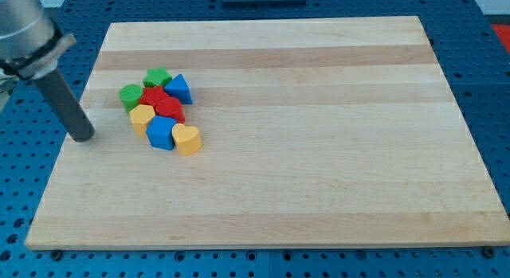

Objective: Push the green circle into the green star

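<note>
The green circle [130, 95] sits at the left end of a tight cluster of blocks on the wooden board [319, 150]. The green star [158, 76] lies just up and right of it, at the cluster's top; I cannot tell if they touch. My tip [83, 136] rests on the board near its left edge, down and left of the green circle, with a gap between them. The dark rod slants up to the view's top left.
The cluster also holds a blue triangle [179, 88], two red blocks [162, 103], a yellow block [142, 116], a blue block [160, 134] and a yellow heart [187, 139]. The board's left edge [62, 150] is close to my tip.
</note>
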